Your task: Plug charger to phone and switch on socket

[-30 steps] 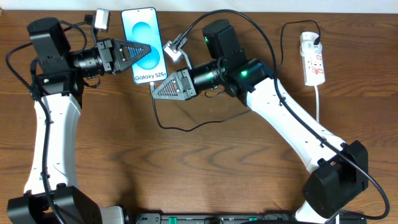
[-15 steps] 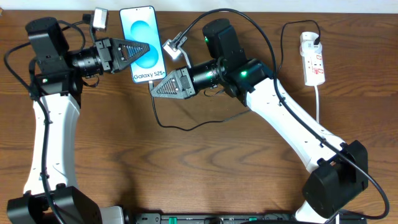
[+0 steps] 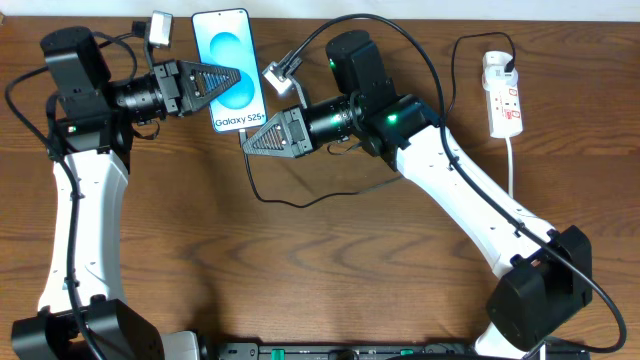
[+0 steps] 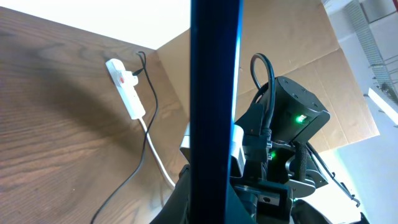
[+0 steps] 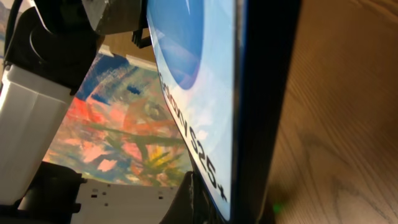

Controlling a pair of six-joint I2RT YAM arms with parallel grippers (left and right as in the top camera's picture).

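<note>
The phone (image 3: 228, 55) shows its bright blue screen near the table's far edge. My left gripper (image 3: 236, 77) is shut on it from the left; in the left wrist view its dark edge (image 4: 214, 93) stands upright between the jaws. My right gripper (image 3: 250, 146) is shut at the phone's bottom end, pressed close to the screen (image 5: 199, 74). The charger's black cable (image 3: 300, 203) runs out from the right gripper's tip, while the plug itself is hidden. The white socket (image 3: 503, 100) lies at the far right, also seen in the left wrist view (image 4: 127, 93), with a black cable plugged in at its top.
The socket's white cord (image 3: 512, 165) runs toward the near side. The black cable loops over the wooden table (image 3: 200, 250) and behind the right arm (image 3: 460, 190). A cardboard wall (image 4: 292, 50) stands at the right side.
The phone and both grippers have shifted slightly toward the far left together. The socket and its cord have not moved.
</note>
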